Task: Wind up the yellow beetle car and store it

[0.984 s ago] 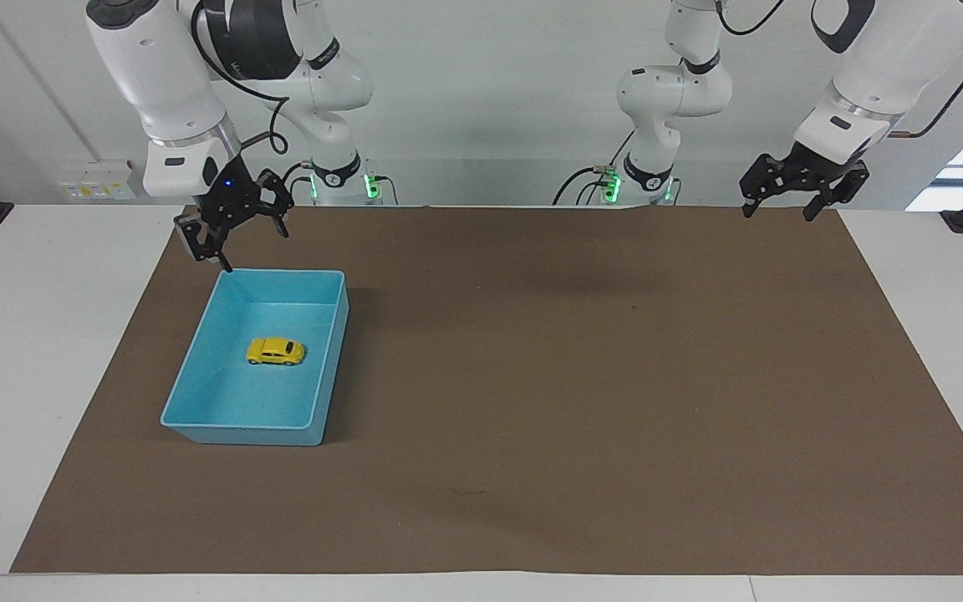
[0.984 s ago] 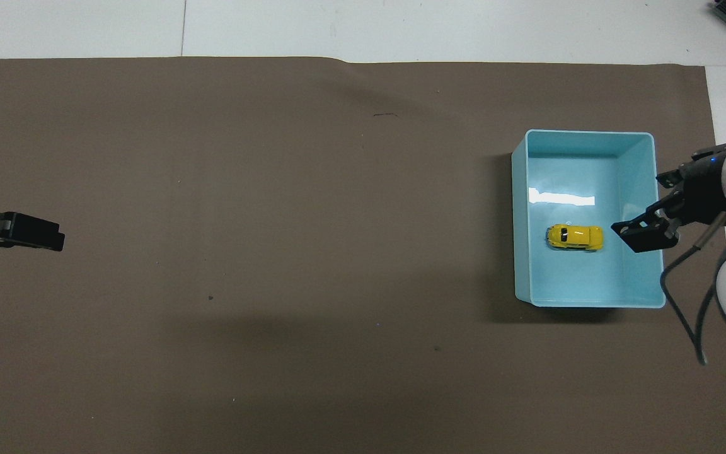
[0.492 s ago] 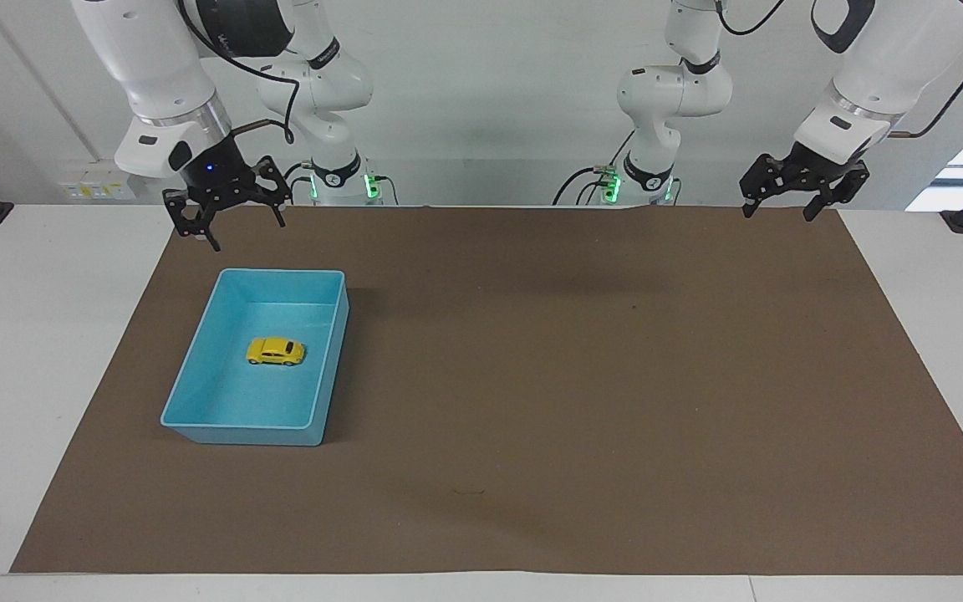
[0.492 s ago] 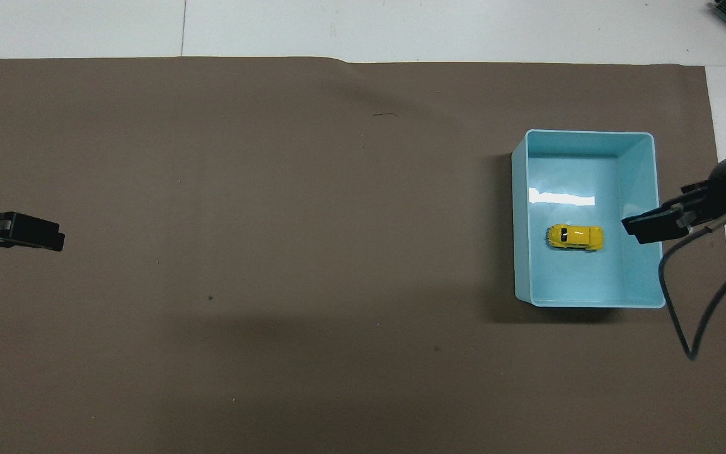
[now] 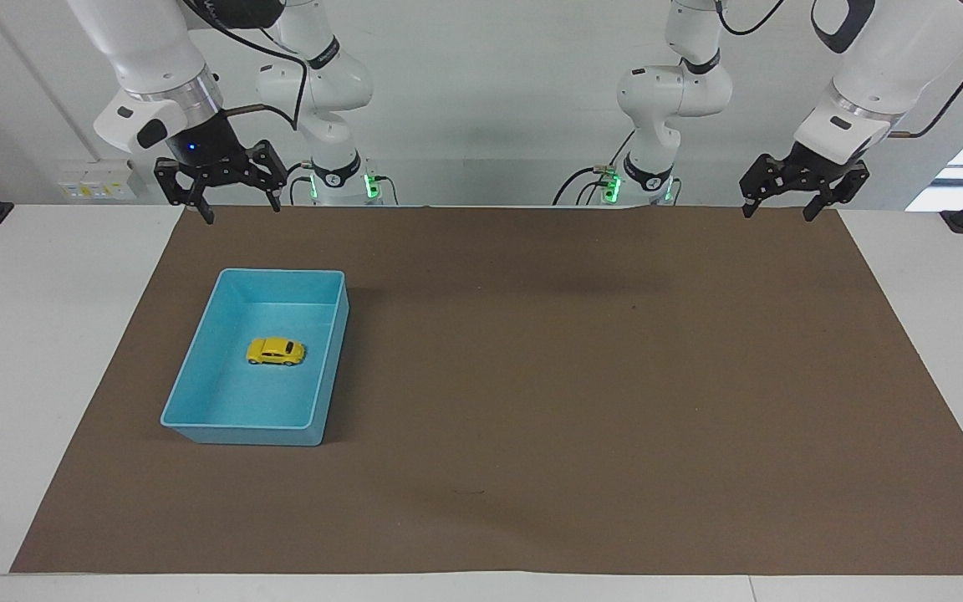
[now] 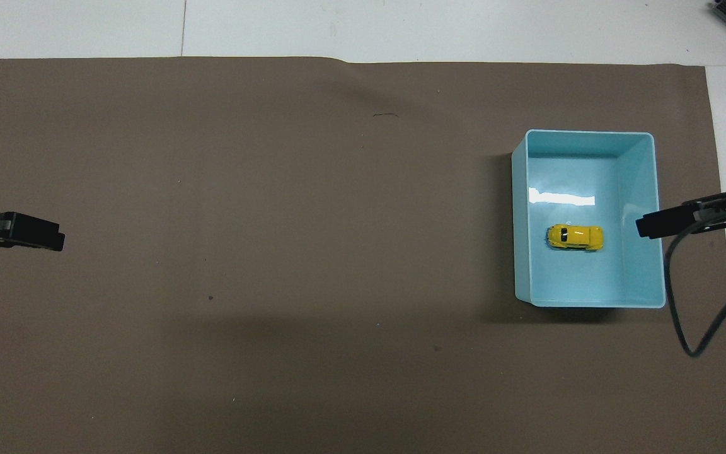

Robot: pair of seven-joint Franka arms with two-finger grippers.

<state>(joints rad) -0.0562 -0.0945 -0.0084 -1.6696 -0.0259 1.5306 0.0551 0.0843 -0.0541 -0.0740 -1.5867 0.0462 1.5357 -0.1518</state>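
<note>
In the facing view the yellow beetle car (image 5: 276,351) sits on its wheels inside the blue bin (image 5: 189,380), at the right arm's end of the table; the right gripper (image 5: 231,206) hangs spread and empty over the mat's (image 5: 582,376) edge by the robots, apart from the bin; the left gripper (image 5: 782,206) waits spread at the other end. In the overhead view the glossy rounded car's (image 6: 575,238) long axis runs across the smooth, thin-walled plastic bin (image 6: 590,302); the right gripper (image 6: 659,226) is much the nearer.
</note>
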